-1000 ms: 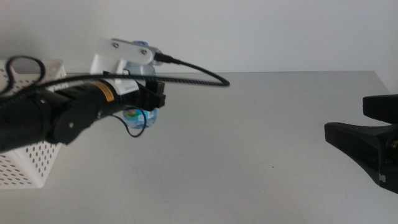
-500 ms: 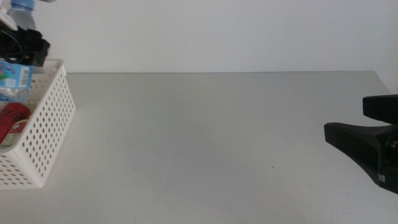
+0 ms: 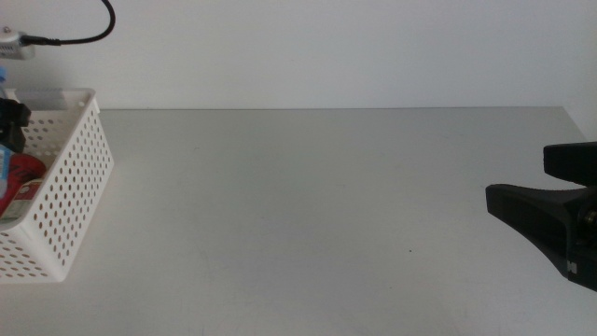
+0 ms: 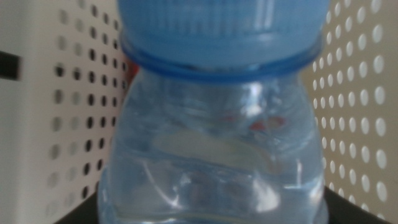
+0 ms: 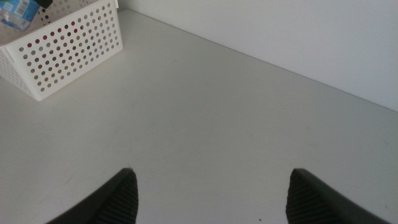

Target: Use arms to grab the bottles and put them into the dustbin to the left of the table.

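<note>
Gripping the water bottle [image 4: 214, 124] in the left claw [image 3: 11, 117] inside the dustbin [image 3: 70, 177], low enough for release; right claw [image 5: 211, 196] waiting open over the worktop [image 3: 326, 205].

Middle view: set high, facing forward and down over the table [image 3: 317, 215]; the dustbin [image 3: 70, 187] sits at the picture's left edge, the right gripper [image 3: 546, 219] at its right edge.
Left wrist view: very close, inside the dustbin [image 4: 50, 106]; the water bottle [image 4: 211, 143] fills the picture, perforated walls behind.
Right wrist view: well above the table [image 5: 211, 118], facing across it toward the dustbin [image 5: 68, 50], which lies well away.
Shared: the dustbin appears in all three views; the tabletop in the middle and right wrist views.
</note>
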`<state>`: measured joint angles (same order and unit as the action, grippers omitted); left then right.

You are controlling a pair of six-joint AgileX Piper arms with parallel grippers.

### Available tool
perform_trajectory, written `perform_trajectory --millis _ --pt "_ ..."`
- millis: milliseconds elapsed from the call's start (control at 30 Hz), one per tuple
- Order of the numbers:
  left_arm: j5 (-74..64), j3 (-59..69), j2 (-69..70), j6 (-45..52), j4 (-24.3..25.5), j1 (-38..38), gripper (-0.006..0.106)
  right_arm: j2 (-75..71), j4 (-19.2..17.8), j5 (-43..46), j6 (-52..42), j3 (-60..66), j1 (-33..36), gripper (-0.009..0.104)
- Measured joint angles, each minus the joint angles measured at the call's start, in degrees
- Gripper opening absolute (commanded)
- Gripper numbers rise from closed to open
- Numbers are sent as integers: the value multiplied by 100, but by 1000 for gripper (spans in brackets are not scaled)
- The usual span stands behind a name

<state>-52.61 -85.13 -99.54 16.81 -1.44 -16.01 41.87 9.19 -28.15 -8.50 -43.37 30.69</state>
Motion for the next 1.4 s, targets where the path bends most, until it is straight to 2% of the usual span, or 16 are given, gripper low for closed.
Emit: perform_trajectory --millis 200,367,467,700,733,1100,1400 --pt "66 0 -438 0 -11 0 4 0 0 0 0 0 0 60" --pt "81 0 -655 0 72 0 22 0 0 0 0 0 0 60" --pt "113 -5 -739 0 73 0 39 0 0 0 0 0 0 60" --pt "208 -22 -841 12 102 0 91 0 0 0 0 0 0 60" --pt "208 -22 -854 17 102 0 94 0 0 0 0 0 0 60" --pt "157 -67 -710 168 88 168 93 0 0 -1 0 0 0 60" --pt "-94 -67 305 42 -520 217 93 0 0 -1 0 0 0 60"
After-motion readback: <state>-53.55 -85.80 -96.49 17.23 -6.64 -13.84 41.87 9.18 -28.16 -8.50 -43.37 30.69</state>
